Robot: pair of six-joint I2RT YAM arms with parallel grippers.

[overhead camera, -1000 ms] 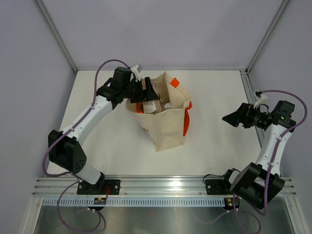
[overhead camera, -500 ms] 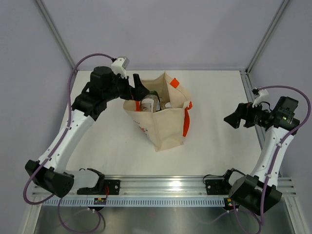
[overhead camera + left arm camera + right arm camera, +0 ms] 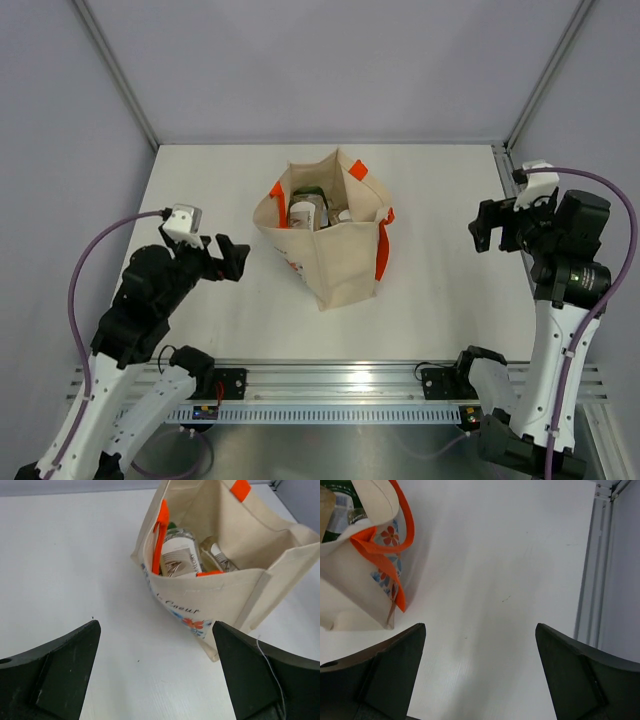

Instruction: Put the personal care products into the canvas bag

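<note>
Canvas bag (image 3: 345,255) stands upright on table (image 3: 440,300), personal care products (image 3: 308,212) inside. Left gripper (image 3: 236,258) and right gripper (image 3: 482,228) both spread wide, empty, well apart from bag. Risk: an arm snagging orange handle (image 3: 381,250) would tip bag, spilling products.

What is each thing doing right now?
Bag: upright, top open.
Bottles: inside the bag.
Left fingers: open, empty, away from the bag.
Right fingers: open, empty, away from the bag.
</note>
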